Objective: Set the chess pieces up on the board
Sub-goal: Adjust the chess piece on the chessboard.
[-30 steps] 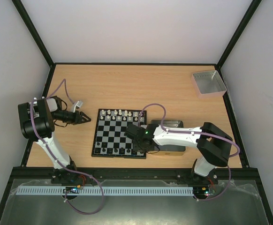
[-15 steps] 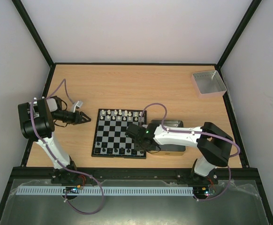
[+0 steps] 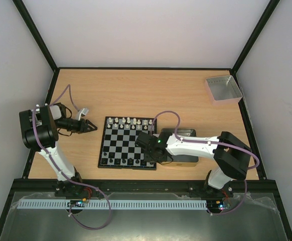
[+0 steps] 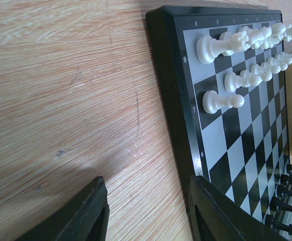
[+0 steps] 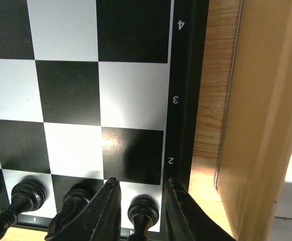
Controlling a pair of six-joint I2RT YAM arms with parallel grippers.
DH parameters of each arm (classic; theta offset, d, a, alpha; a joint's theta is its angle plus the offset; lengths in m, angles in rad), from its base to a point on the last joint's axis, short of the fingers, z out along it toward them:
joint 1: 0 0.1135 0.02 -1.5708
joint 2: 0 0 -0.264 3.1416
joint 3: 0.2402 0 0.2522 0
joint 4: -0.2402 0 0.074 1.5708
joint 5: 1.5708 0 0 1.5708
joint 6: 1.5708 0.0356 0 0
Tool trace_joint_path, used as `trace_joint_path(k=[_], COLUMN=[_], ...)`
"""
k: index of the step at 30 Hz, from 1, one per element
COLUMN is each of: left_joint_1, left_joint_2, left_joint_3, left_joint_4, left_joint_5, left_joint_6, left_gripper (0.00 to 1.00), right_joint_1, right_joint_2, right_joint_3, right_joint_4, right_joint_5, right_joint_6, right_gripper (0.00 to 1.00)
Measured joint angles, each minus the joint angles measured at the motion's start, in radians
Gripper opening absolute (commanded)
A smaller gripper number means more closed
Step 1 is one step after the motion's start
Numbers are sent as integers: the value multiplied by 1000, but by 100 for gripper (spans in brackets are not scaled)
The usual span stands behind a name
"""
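The change over the last second is small. The right arm is creeping a little to its right, its elbow sliding outward above the tin point(image 3: 186, 133), while its wrist is staying over the near right corner of the board point(image 3: 127, 143). No piece appears to have changed square, though they are tiny in the overhead view. The left arm is not moving at all.

In the right wrist view, the right claw point(image 5: 141, 182) is straddling a black piece point(image 5: 143, 207) that is standing in the near row beside the border. The fingers are sitting just to either side of it. Whether they are pinching it or hanging just clear is not showing. More black pieces point(image 5: 28, 193) are lining up along that same row to the left. The squares by the border marks 2, 3 and 4 are lying bare.

The left claw point(image 4: 148, 216) is hovering with its fingers apart above the desk point(image 4: 60, 100), just beside the board's left edge and touching nothing. White pieces point(image 4: 221, 47) are standing in the board's two far rows.

The small drift reads as fine alignment over the corner piece, either seating it or taking hold of it. With the second row bare at that corner, the black side is probably still waiting on pieces.
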Motion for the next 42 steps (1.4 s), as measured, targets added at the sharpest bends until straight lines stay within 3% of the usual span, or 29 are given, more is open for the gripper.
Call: trace_joint_path(k=[42], left_joint_1=[2], left_joint_2=[1], left_joint_3=[0], left_joint_4=[0], left_joint_5=[2], left_joint_6=[2], left_gripper=[47], right_joint_1=[32], right_joint_2=[1], right_joint_3=[-24], right_joint_4=[47], right_joint_5=[-42], right_joint_6=[17], right_gripper=[22])
